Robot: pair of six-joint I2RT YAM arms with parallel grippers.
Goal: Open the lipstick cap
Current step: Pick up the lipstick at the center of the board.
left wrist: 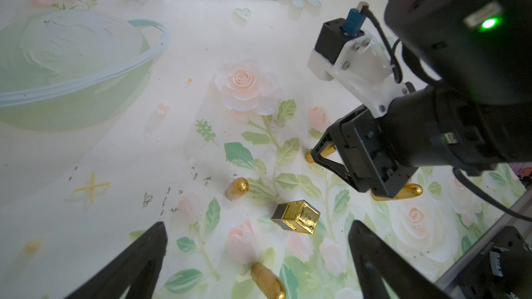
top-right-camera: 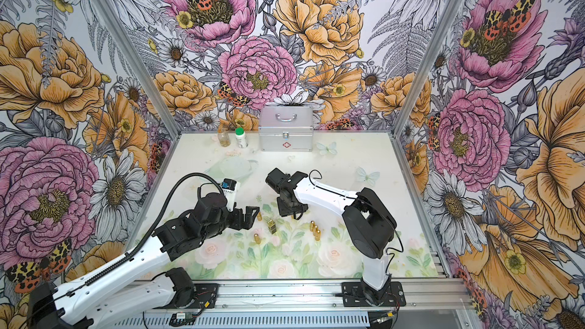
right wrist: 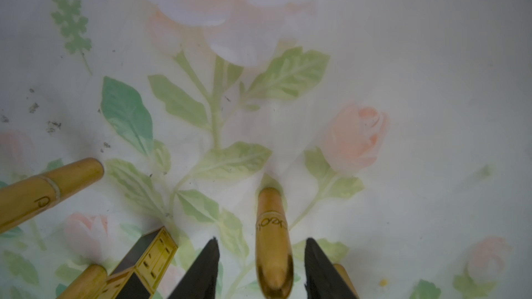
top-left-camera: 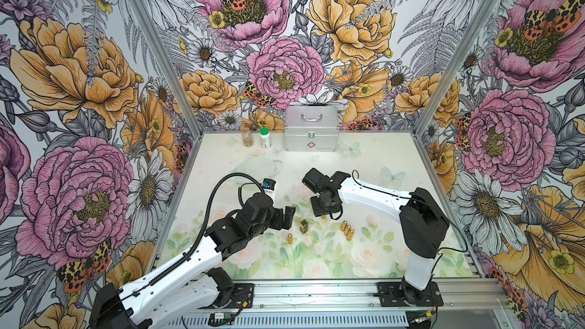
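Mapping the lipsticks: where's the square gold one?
In both top views the square gold lipstick sits centre-front on the table, between a bullet-shaped lipstick to its front-left and the bullet-shaped cluster to its right.

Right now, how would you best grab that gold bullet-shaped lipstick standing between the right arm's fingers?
Come straight down from above and pinch the gold bullet-shaped lipstick across its straight barrel, below the tapered tip. It stands upright, rounded end up, so the tip would probably slip, while the straight sides should give the right fingers firmer hold. They straddle it, not touching.
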